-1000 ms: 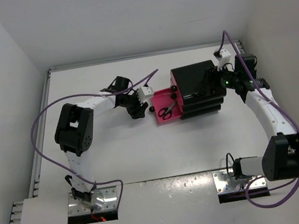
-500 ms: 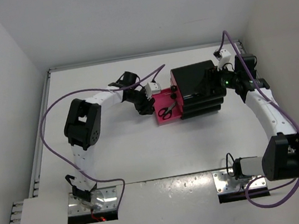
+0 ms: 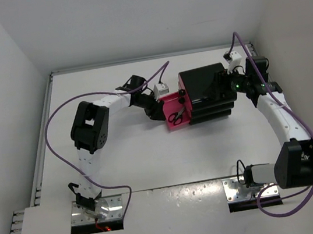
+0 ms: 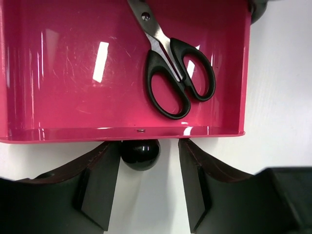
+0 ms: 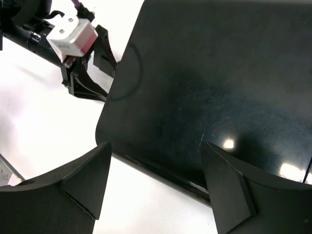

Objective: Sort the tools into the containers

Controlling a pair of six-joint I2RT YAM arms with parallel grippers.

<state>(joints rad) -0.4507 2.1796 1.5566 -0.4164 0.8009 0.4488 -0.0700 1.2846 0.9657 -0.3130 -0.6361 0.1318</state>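
Looking across the white desk (image 3: 134, 161), the biggest thing on it is the glossy black drawer box (image 3: 201, 84), sitting toward the far right. The right arm (image 3: 284, 121) reaches up along the right side, and the right gripper (image 3: 228, 83) hangs over the box's right end. In its wrist view the right gripper's (image 5: 157, 146) jaws stand moderately wide with nothing between them, one finger over the shiny lid and the other past its edge; I cannot tell whether either touches the box. The left arm (image 3: 99, 111) stretches in from the left.

One magenta-pink drawer (image 3: 169, 100) stands out from the box's left face; which level it is I cannot tell. The black-handled scissors (image 3: 177, 115) lie flat inside it, closed, handles toward the drawer's front wall and blades toward the box.

The left gripper (image 3: 161, 113) sits at that front wall. Its jaws are partly spread on either side of the round black knob (image 4: 140, 154), not clamped, with a clear gap on one side.
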